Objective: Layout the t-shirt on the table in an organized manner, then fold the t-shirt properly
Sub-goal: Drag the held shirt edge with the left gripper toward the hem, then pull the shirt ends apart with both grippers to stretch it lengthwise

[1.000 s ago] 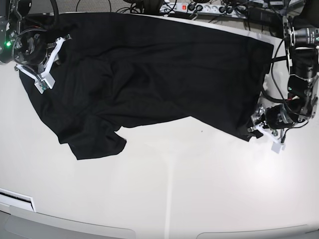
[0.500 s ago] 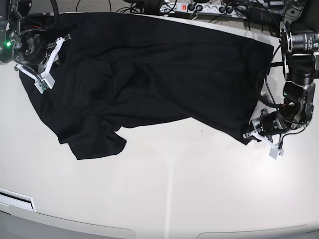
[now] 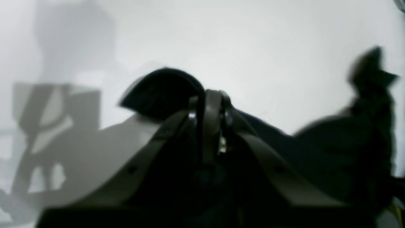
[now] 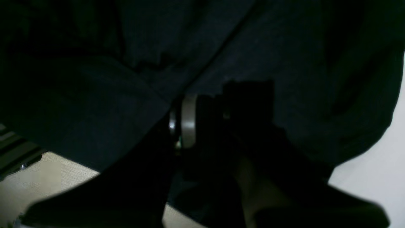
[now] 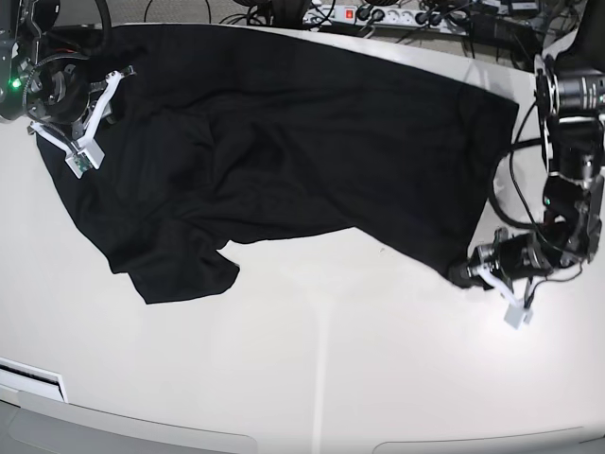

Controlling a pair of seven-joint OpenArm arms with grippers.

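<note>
In the base view, the shirt (image 5: 284,142) lies spread over the far half of the table (image 5: 331,378), rumpled, with a sleeve flap jutting toward the near side at lower left. Its far edge reaches the table's rim, where cables and a power strip (image 5: 378,16) lie beyond. The left gripper (image 5: 470,273) sits low at the shirt's near right corner, jaws pressed together on the cloth there. The right gripper (image 5: 95,118) is at the shirt's far left edge, white fingers angled over the black fabric; from here it is hard to tell how much cloth, if any, sits between them.

In the left wrist view, the left gripper (image 3: 210,104) has its two dark fingers (image 3: 212,126) drawn tight together, with a fold of shirt (image 3: 161,93) bulging out from the pinch. More of the black cloth trails off to the right. The white table (image 3: 253,47) fills the background, with the arm's shadow at left.

In the right wrist view, the shirt (image 4: 126,79) covers nearly the whole frame, dark and creased. The right gripper (image 4: 202,123) is mostly lost in shadow; one pale finger (image 4: 189,122) shows, and the jaws are part open, though whether any cloth sits between them is hard to tell here too. Slivers of table (image 4: 373,171) show at lower right and lower left.
</note>
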